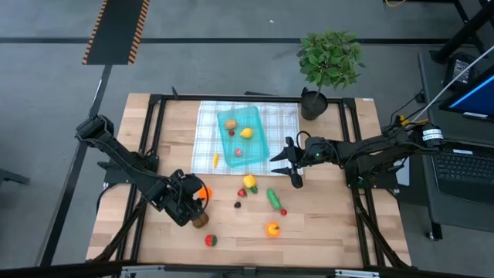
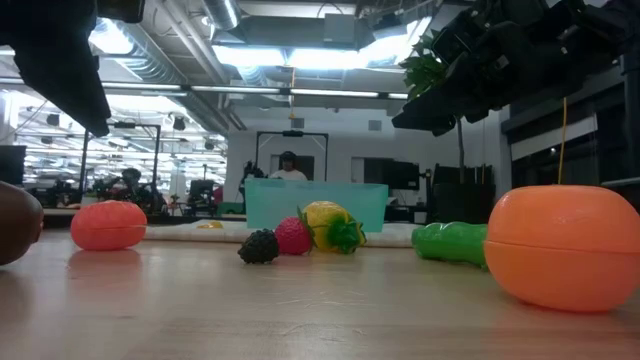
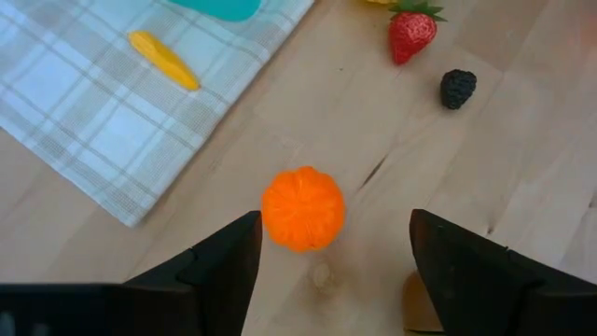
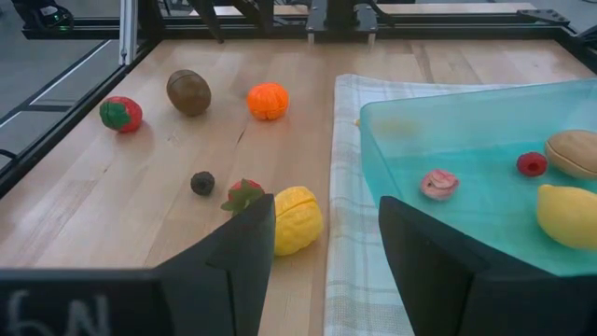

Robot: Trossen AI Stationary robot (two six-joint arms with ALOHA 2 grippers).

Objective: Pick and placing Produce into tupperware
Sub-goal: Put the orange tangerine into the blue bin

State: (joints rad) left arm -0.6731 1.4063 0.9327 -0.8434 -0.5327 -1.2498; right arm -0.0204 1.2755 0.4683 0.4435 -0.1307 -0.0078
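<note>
A small orange (image 3: 302,208) rests on the wooden table just ahead of my left gripper (image 3: 331,261). That gripper is open, tilted down over the orange (image 1: 204,193), one finger on each side and clear of it. The teal tupperware (image 1: 243,133) sits on a checked cloth (image 1: 208,116) and holds a lemon (image 4: 567,215), a potato (image 4: 574,154), a red berry (image 4: 532,164) and a pink piece (image 4: 438,183). My right gripper (image 1: 293,162) hovers open beside the tupperware's right side and holds nothing. More produce lies on the table: a yellow fruit (image 1: 249,182), a cucumber (image 1: 273,198) and a second orange (image 1: 272,229).
A kiwi (image 1: 201,222) and a red tomato (image 1: 210,240) lie near the left gripper. A strawberry (image 3: 410,33) and a blackberry (image 3: 457,88) lie mid-table, and a yellow piece (image 3: 163,59) lies on the cloth. A potted plant (image 1: 330,62) stands at the far right.
</note>
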